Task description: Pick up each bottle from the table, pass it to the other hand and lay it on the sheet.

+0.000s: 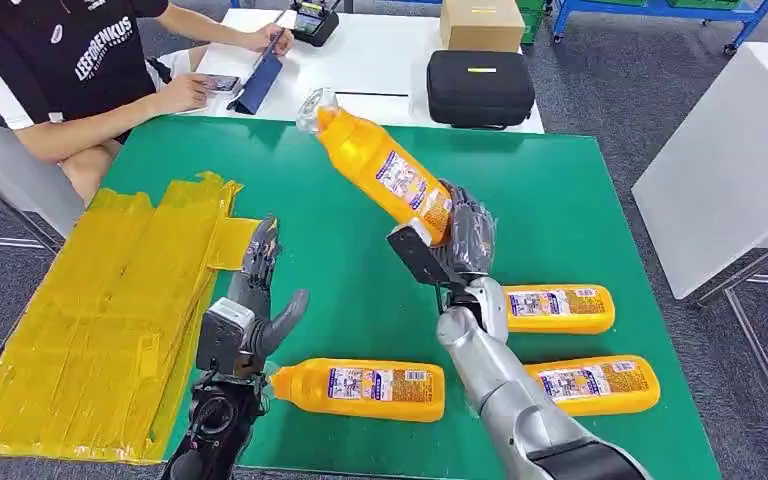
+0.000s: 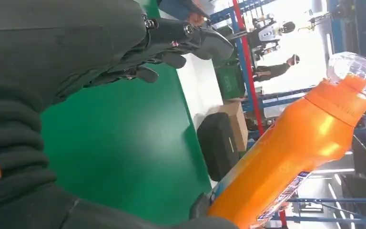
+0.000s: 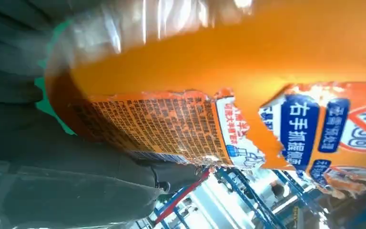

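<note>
Three orange bottles lie flat on the green table [image 1: 580, 200] nearest the robot: one [image 1: 360, 388] just to the right of the left arm, with its neck toward that arm, and two more at the right side, the nearer one [image 1: 600, 384] partly behind the silver right forearm and the other [image 1: 560, 308] just beyond it. The left hand [image 1: 255, 300] hovers open above the table beside the yellow sheet [image 1: 100, 320], its dark fingers spread and pointing away from the robot, the thick grey thumb out to the side, holding nothing. The yellow sheet, wrinkled and folded in layers, covers the table's left side. Farther in, the right hand [image 1: 460, 240] grips a fourth orange bottle [image 1: 380, 165] by its base, lifted clear of the table and tilted, with its clear cap pointing up and away toward the far edge; the right wrist view shows its torn blue-and-white label [image 3: 248, 129] close against the palm. Beyond the green table stands a white table [image 1: 380, 60] carrying a black case [image 1: 480, 88], a cardboard box [image 1: 481, 24] and a small dark device [image 1: 314, 20]. A person in a black shirt [image 1: 70, 50] sits at its left end, arms resting on the tabletop.
</note>
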You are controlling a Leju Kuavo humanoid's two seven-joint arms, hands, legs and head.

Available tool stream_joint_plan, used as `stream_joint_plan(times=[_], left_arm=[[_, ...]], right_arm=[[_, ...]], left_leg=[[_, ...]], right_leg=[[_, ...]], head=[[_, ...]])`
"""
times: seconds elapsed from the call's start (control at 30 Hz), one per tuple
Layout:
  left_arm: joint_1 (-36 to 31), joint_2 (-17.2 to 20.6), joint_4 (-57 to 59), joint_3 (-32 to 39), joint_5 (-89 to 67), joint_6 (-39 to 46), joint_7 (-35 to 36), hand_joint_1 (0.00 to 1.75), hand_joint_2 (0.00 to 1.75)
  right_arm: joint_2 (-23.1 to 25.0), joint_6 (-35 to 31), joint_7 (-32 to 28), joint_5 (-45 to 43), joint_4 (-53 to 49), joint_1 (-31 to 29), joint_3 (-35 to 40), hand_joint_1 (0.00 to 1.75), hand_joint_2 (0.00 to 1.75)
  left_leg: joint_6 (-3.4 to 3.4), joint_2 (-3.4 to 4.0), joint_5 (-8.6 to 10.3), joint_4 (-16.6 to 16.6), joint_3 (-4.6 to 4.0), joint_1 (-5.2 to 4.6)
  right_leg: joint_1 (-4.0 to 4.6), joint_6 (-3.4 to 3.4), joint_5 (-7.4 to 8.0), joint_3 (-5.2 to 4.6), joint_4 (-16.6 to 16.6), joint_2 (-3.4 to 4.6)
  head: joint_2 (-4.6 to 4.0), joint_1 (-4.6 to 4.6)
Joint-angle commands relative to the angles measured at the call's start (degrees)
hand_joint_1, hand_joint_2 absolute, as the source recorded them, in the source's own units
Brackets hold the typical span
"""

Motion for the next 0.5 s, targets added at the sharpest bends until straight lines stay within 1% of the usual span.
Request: stream_joint_plan(times=[0.03, 0.13, 0.17, 0.2, 0.27, 0.3, 0.33, 0.37, 0.4, 0.43, 0.47, 0.5], left_arm=[[-6.4, 2.6, 4.1, -2.2, 0.7, 0.6, 3.1, 0.00, 1.75], [-9.0, 2.5, 5.3, -2.2, 3.4, -1.8, 4.0, 0.00, 1.75], [-9.8, 2.6, 5.7, -2.3, 4.2, -2.7, 4.4, 0.00, 1.75], [-11.0, 2.6, 6.6, -2.2, 5.7, -4.4, 5.4, 0.00, 1.75], [-13.1, 2.4, 7.5, -2.2, 7.0, -5.4, 6.1, 0.00, 1.75], [-16.0, 2.2, 8.4, -2.5, 7.9, -6.5, 6.9, 0.00, 1.75], [-17.5, 2.0, 8.8, -2.5, 8.3, -7.1, 7.8, 0.00, 1.75], [-18.9, 1.9, 9.3, -3.0, 8.7, -7.7, 8.3, 0.00, 1.75], [-19.8, 1.8, 9.6, -3.3, 8.9, -7.9, 8.6, 0.00, 1.75], [-20.4, 1.9, 9.9, -3.9, 9.1, -8.4, 8.9, 0.00, 1.75], [-20.5, 1.9, 10.0, -4.1, 9.2, -8.4, 9.0, 0.00, 1.75], [-21.1, 1.9, 10.5, -5.0, 9.4, -8.7, 9.3, 0.00, 1.75]], right_arm=[[2.2, 8.4, -8.3, -15.1, -5.8, 1.0, -2.6, 1.75, 1.75], [2.4, 16.4, -8.9, -21.4, -7.7, 2.1, 0.0, 1.75, 1.75], [2.4, 18.3, -8.8, -22.3, -7.4, 2.1, 1.0, 1.75, 1.75], [2.7, 20.3, -8.9, -23.5, -7.1, 2.0, 2.0, 1.75, 1.75], [2.8, 23.9, -8.7, -25.1, -6.3, 1.7, 4.1, 1.75, 1.75], [2.9, 32.0, -8.3, -27.0, -5.2, 1.3, 6.1, 1.75, 1.75], [3.0, 33.2, -8.1, -27.2, -4.6, 1.3, 6.9, 1.75, 1.75], [2.9, 35.9, -7.5, -27.8, -3.6, 1.0, 8.3, 1.75, 1.75], [2.9, 37.2, -7.6, -28.4, -3.1, 1.1, 8.8, 1.75, 1.75], [2.9, 39.7, -7.7, -29.5, -2.6, 1.0, 9.3, 1.75, 1.75], [2.9, 40.7, -7.7, -30.0, -2.5, 1.0, 9.6, 1.75, 1.75], [2.8, 45.8, -8.0, -31.8, -2.1, 1.0, 10.4, 1.75, 1.75]], left_leg=[[-0.11, 0.00, -0.06, 0.0, 0.11, 0.03], [-0.15, 0.00, -0.09, 0.0, 0.21, 0.05], [-0.19, 0.02, -0.14, 0.0, 0.29, 0.06], [-0.14, -0.01, -0.07, 0.0, 0.17, 0.04], [-0.15, 0.01, -0.09, 0.0, 0.20, 0.05], [-0.12, 0.02, -0.04, 0.0, 0.11, 0.04], [-0.16, 0.04, -0.09, 0.0, 0.20, 0.05], [-0.19, 0.01, -0.14, 0.1, 0.22, 0.07], [-0.15, -0.06, -0.06, 0.1, 0.10, 0.09], [-0.18, -0.04, -0.10, 0.1, 0.22, 0.08], [-0.21, -0.01, -0.14, 0.1, 0.29, 0.09], [-0.22, 0.01, -0.16, 0.1, 0.36, 0.09]], right_leg=[[0.04, -0.11, -0.07, 0.12, 0.0, -0.07], [0.07, -0.14, -0.10, 0.21, 0.0, -0.09], [0.09, -0.18, -0.16, 0.29, 0.0, -0.10], [0.06, -0.13, -0.10, 0.17, 0.0, -0.10], [0.07, -0.15, -0.11, 0.20, 0.0, -0.08], [0.06, -0.10, -0.06, 0.11, 0.0, -0.06], [0.07, -0.14, -0.11, 0.19, 0.1, -0.06], [0.10, -0.17, -0.16, 0.23, 0.1, -0.11], [0.10, -0.13, -0.10, 0.14, 0.1, -0.16], [0.10, -0.17, -0.16, 0.24, 0.1, -0.16], [0.11, -0.19, -0.19, 0.30, 0.1, -0.16], [0.11, -0.21, -0.21, 0.37, 0.1, -0.15]], head=[[0.00, 0.02], [0.00, 0.00], [0.00, 0.00], [0.00, 0.00], [0.00, 0.00], [0.00, 0.00], [0.00, 0.00], [0.00, 0.00], [0.00, 0.00], [0.00, 0.00], [0.00, 0.00], [0.00, 0.00]])
